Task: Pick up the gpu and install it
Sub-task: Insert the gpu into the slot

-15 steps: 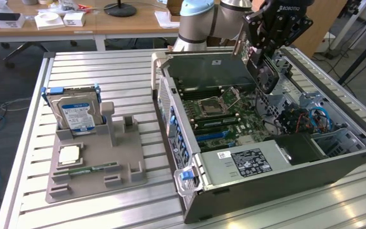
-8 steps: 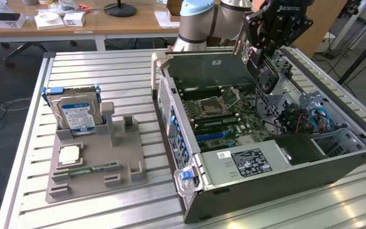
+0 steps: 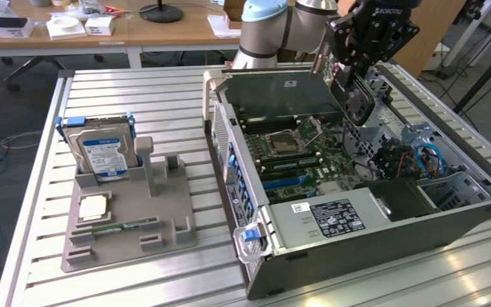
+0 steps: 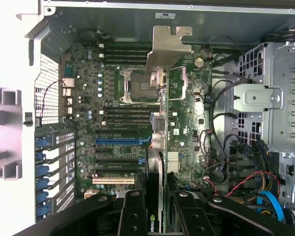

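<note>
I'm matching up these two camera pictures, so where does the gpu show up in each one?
Exterior view: gpu held by the gripper above the open case, towards the exterior view's right.
Wrist view: gpu edge-on in the middle, over the motherboard.
Shared landmark: the CPU socket.

Can go straight down through open top of case (image 3: 373, 256) onto mobo (image 3: 293, 150): clear over CPU socket (image 4: 135, 83) and exp. slots (image 4: 120, 141). Blocked at end nearest exterior cam by PSU box (image 3: 331, 217), on exterior view's right by drive cage (image 3: 459, 188) w/ cable tangle (image 3: 408, 160) beside board, on opp. side by wall w/ blue latches (image 3: 238, 182). Taken up mid-opening by gripper (image 3: 357, 83) clamping gpu (image 3: 360, 105) edge-down above board. Outside case, at exterior view's left: can reach over bare table slats (image 3: 126, 83), but not thru fixture (image 3: 177, 224) w/ upright hard drive (image 3: 100, 150).
</note>
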Controlling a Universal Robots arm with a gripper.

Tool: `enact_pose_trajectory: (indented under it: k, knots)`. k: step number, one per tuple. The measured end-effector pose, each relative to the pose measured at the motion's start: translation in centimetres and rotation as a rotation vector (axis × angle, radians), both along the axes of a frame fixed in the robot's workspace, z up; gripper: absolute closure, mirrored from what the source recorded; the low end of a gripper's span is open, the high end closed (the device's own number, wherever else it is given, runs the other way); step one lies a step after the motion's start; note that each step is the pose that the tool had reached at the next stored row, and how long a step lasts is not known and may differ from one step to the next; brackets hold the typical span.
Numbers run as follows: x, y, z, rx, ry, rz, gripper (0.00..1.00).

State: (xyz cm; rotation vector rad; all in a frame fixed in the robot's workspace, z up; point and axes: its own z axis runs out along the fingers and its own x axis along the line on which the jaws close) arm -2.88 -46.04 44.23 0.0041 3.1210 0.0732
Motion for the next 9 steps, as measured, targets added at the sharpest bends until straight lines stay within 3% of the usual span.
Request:
enact_pose_trajectory:
  k: [9]
  knots:
    - [0.0, 0.0, 0.0, 0.0, 0.0, 0.156, 0.74]
